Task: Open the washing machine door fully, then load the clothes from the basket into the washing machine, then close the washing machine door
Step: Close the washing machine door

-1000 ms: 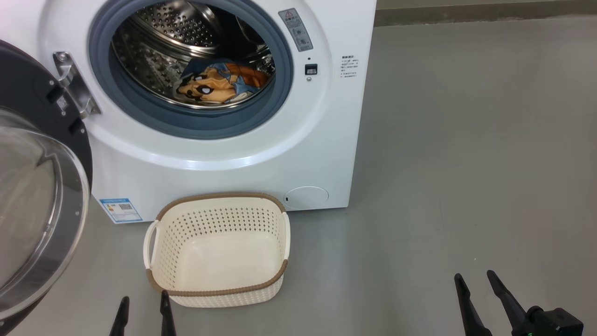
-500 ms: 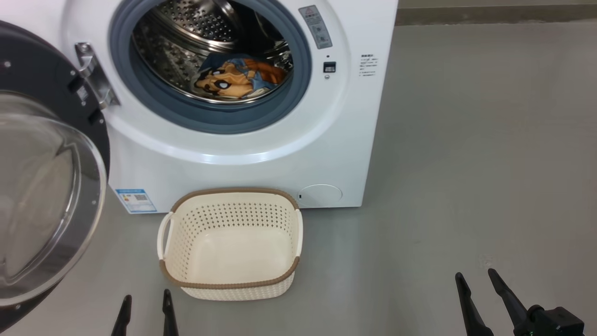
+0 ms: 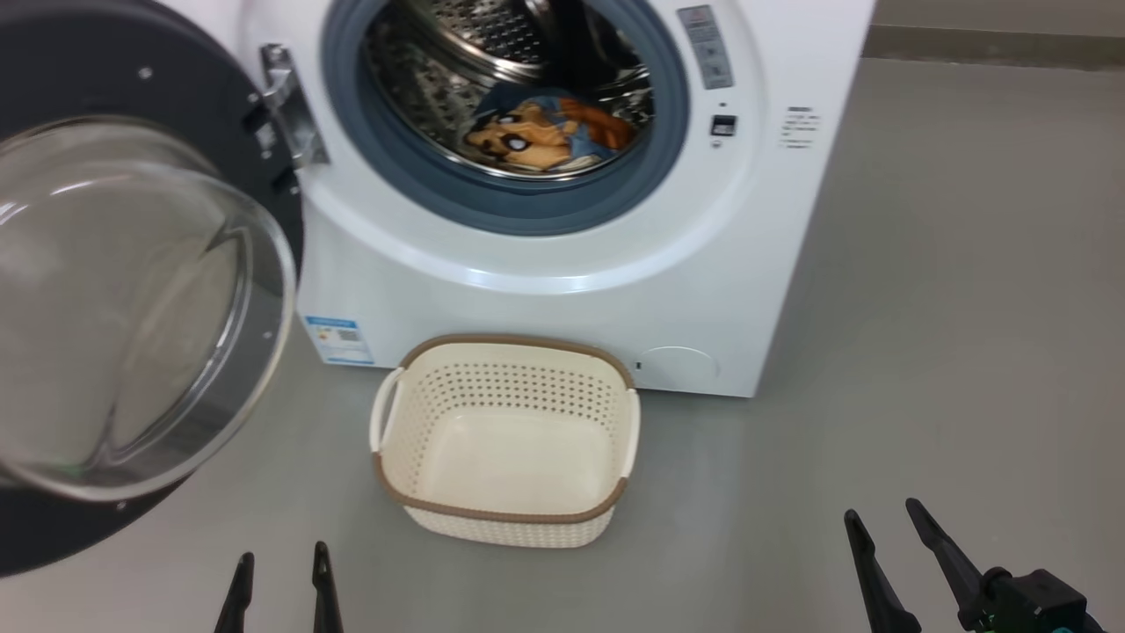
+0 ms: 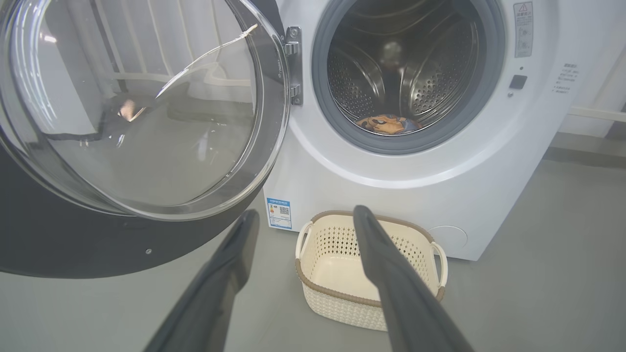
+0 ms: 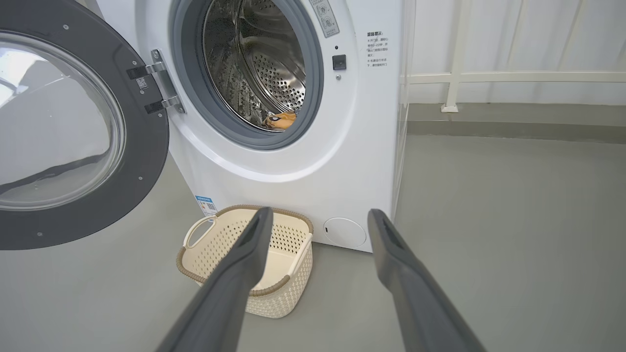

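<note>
The washer [image 3: 562, 308] stands with its door [image 3: 132, 308] swung wide open, hinged on the washer's left edge as the robot faces it. The clothes [image 3: 545, 136] lie low inside the washer's drum. The basket [image 3: 505, 514] sits just in front of the washer, below its opening, with its bare cream bottom showing. The left gripper [image 3: 281, 554] hangs well in front of the washer, fingers spread wide, holding nothing. The right gripper [image 3: 880, 509] hangs off the washer's right front corner, equally spread, with nothing between its fingers.
</note>
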